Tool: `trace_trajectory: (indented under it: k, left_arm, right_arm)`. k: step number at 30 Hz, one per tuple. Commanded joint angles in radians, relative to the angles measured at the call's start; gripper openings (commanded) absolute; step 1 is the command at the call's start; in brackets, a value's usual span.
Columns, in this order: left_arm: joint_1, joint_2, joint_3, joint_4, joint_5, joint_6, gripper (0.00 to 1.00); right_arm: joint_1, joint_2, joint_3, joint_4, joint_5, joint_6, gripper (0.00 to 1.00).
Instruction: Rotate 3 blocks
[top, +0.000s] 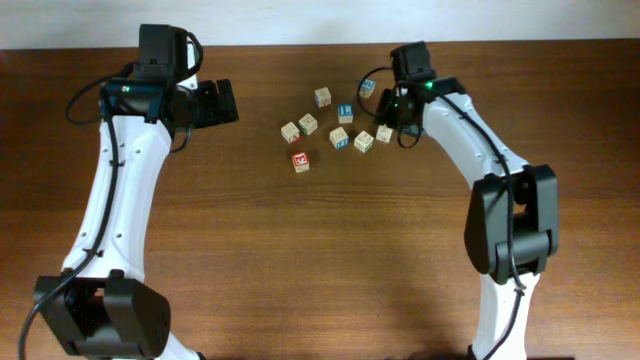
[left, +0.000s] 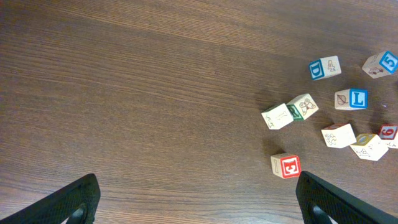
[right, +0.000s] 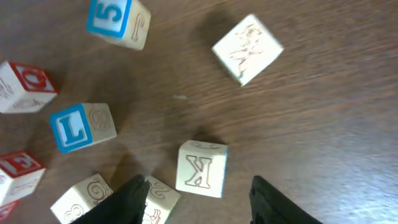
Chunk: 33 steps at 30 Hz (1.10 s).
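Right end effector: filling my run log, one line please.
right end effector: open, above K block, no contact | left end effector: open, empty

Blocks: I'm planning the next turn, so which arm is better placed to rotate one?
Right. Its gripper is above the K block; the left gripper hangs open over bare table, away from the blocks.

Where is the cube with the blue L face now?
In the left wrist view the L cube lies in the cluster at the right side, below the D cube and the 5 cube, touching neither.
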<state>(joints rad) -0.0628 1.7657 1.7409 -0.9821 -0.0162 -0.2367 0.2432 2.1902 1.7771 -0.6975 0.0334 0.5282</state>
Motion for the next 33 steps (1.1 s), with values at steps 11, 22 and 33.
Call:
trace_trajectory:
  k: [11,22,33]
  left_arm:
    - [0.0,0.003,0.014,0.0,-0.01,-0.016,0.99]
    - [0.0,0.003,0.014,-0.007,-0.01,-0.016,0.99]
    - [0.0,0.003,0.014,-0.035,-0.01,-0.016,0.99]
  right_arm:
    - [0.052,0.092,0.011,0.039,0.172,0.012,0.54]
    - [0.053,0.106,0.007,0.022,0.135,0.012,0.33]
    - [0.053,0.106,0.007,-0.291,-0.016,-0.054,0.33]
